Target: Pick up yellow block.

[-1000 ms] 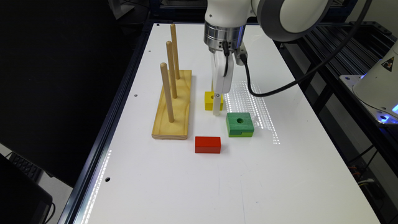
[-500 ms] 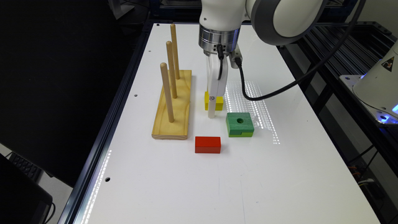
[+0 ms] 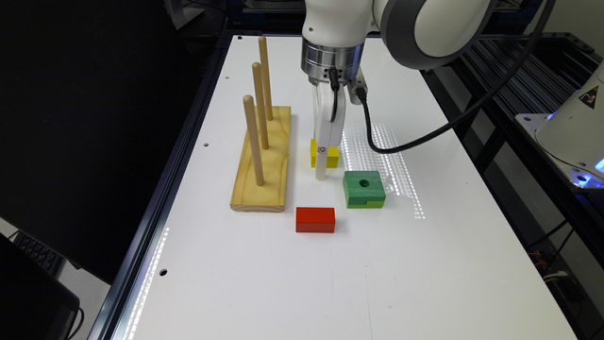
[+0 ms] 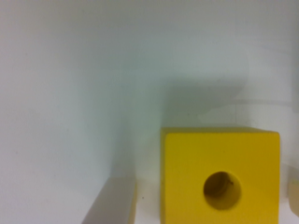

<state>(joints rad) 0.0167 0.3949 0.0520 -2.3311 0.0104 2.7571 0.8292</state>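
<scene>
Exterior view first: the white robot arm's gripper (image 3: 322, 163) is down at table level, right over the small bright yellow wooden block with a round hole (image 3: 332, 157). The block sits flat on the glossy white table (image 3: 330, 283), so nothing is lifted yet. I'd call this the "about to grab" stage: approach looks done, while closing and lifting are both left.

With the yellow block as the clock centre, the green wooden block with a hole (image 3: 363, 188) is just beside it at about 4 o'clock, the solid red wooden block (image 3: 315, 219) sits near at 6 o'clock, and the pale wooden base with three upright pegs (image 3: 261, 156) is at 9 o'clock. A black cable (image 3: 424, 134) loops off the wrist at 3 o'clock. Around the table it's dark, with black metal framing (image 3: 519, 118) and a white machine with a blue light (image 3: 573, 132) way out at 3 o'clock.

Wrist view: the yellow block (image 4: 219, 175) shows up close, hole up. One of the fingers (image 4: 111, 203) stands off its side at 9 o'clock with a gap of white table (image 4: 70, 93) between, and a sliver of the other peeks in at 3 o'clock. So the fingers are apart, straddling the block without touching it.
</scene>
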